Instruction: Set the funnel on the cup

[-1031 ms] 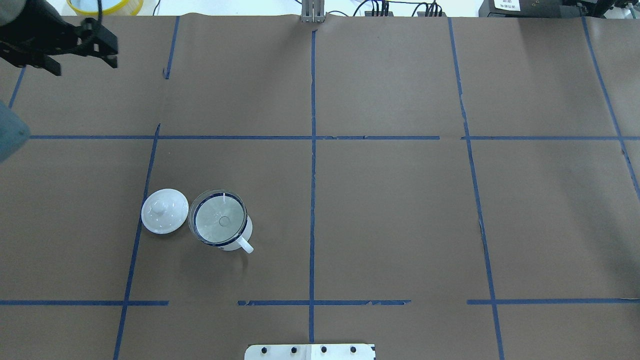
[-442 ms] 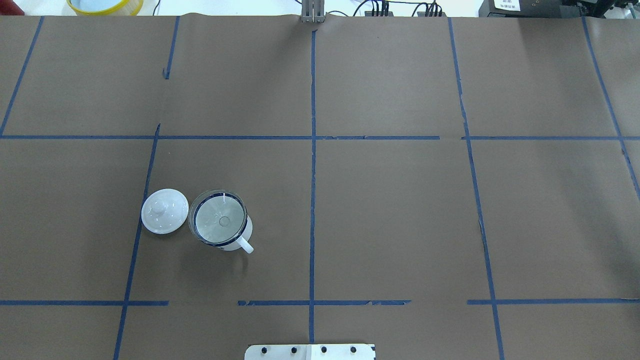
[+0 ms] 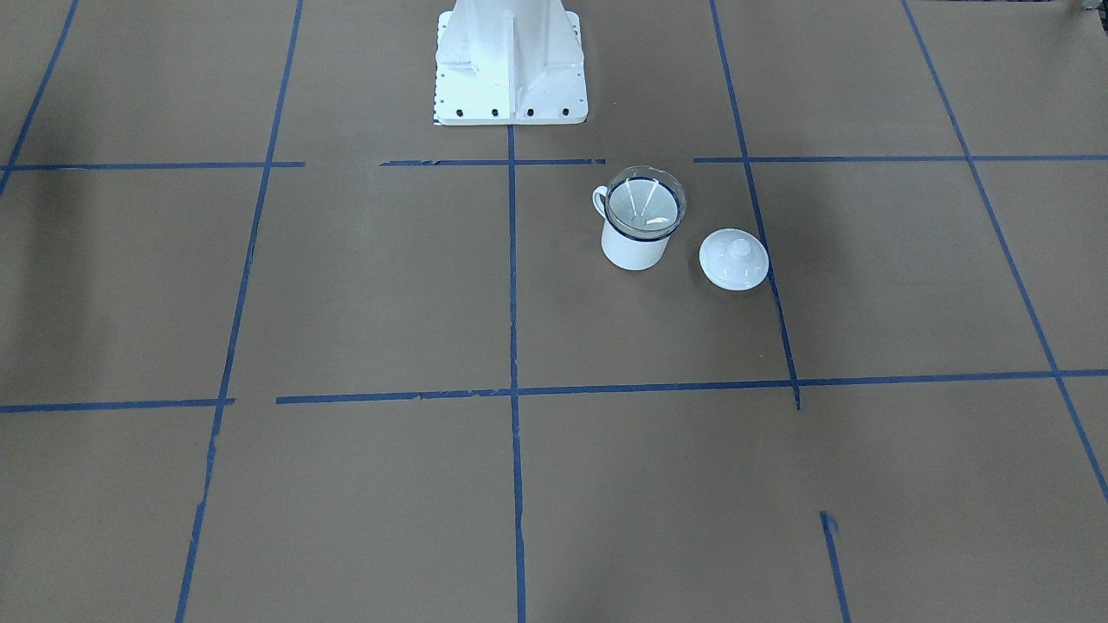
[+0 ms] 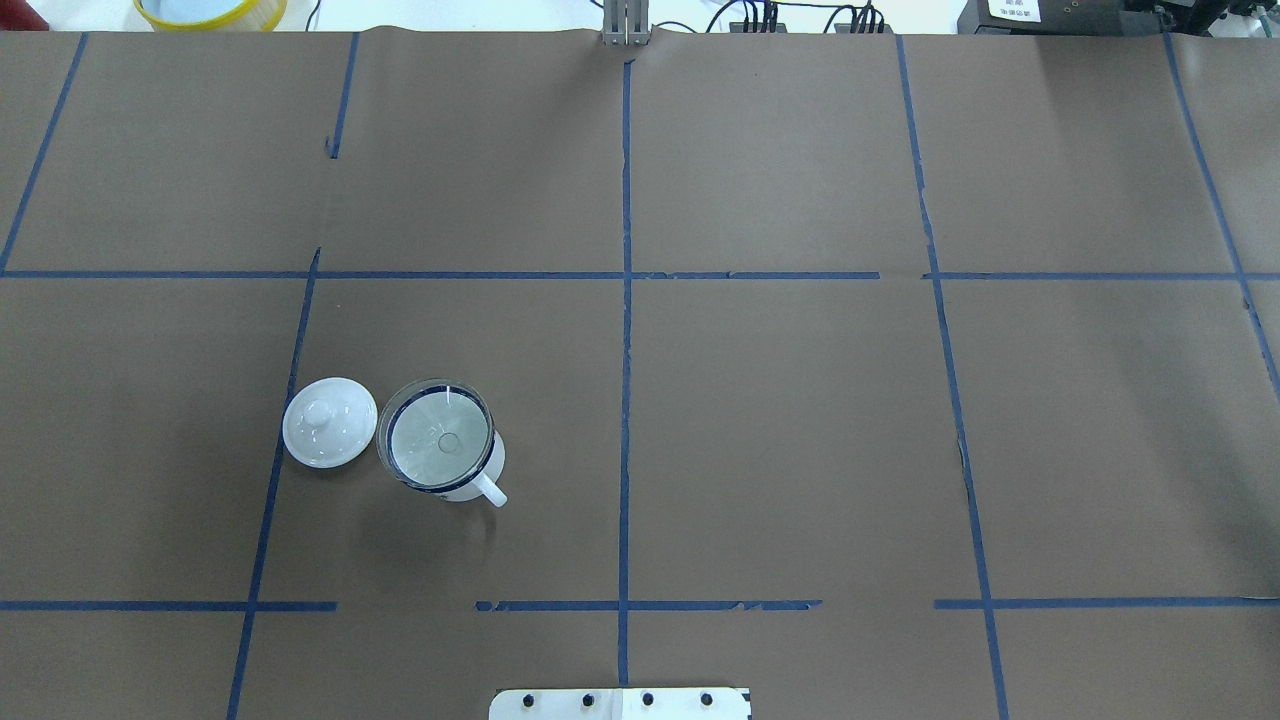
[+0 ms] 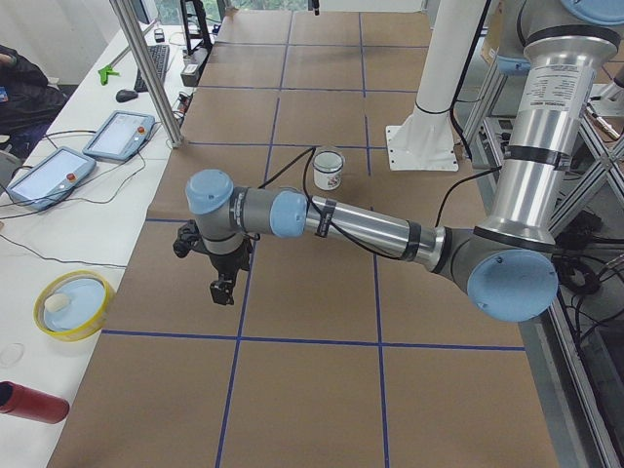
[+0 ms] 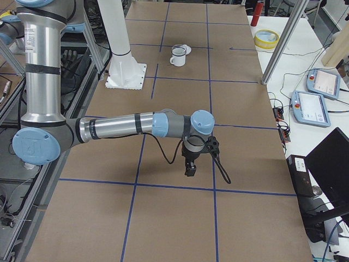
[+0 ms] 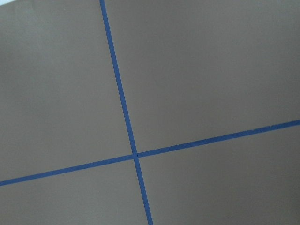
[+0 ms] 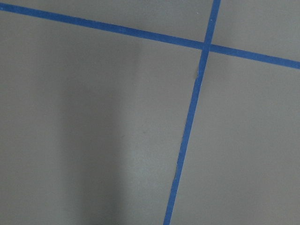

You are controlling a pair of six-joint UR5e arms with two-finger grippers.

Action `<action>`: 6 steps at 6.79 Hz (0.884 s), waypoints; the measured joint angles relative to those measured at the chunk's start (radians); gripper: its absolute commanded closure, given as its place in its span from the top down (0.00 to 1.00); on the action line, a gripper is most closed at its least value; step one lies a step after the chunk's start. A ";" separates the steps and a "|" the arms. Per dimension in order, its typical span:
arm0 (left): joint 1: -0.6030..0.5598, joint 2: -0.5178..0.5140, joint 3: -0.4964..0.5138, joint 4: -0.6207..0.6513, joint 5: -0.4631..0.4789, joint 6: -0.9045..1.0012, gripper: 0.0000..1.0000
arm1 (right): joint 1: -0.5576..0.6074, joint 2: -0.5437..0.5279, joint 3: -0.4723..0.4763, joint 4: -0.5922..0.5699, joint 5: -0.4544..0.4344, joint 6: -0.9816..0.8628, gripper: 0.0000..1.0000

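Funnel [image 4: 440, 438] in cup [image 4: 462, 482], lid [image 4: 329, 421] just beside, on table [image 4: 800, 420].

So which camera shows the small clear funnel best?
Exterior front-facing: the clear funnel shows its cone seated in the white enamel mug. Overhead shows only concentric rings; side views show it tiny; wrist views miss it.

A robotics lab: a brown-paper worktop [image 4: 800, 420] gridded with blue tape [image 4: 626, 400], a white robot pedestal [image 3: 511, 61] at its robot-side edge, teach pendants [image 5: 119, 135] on a side bench [image 5: 58, 224], and cables [image 4: 760, 18] along the far edge.
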 measured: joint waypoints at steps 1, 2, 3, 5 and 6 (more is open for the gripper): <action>-0.004 0.047 0.029 -0.064 -0.007 0.010 1.00 | 0.000 0.000 0.000 0.000 0.000 0.000 1.00; -0.015 0.078 0.040 -0.098 -0.010 0.012 1.00 | 0.000 0.000 0.000 0.000 0.000 0.000 1.00; -0.031 0.092 0.042 -0.107 -0.014 0.011 1.00 | 0.000 0.000 0.000 0.000 0.000 0.000 1.00; -0.053 0.107 0.037 -0.108 -0.020 0.009 1.00 | 0.000 0.000 0.000 0.000 0.000 0.000 1.00; -0.063 0.118 0.033 -0.108 -0.021 0.008 1.00 | 0.000 0.000 0.000 0.000 0.000 0.000 1.00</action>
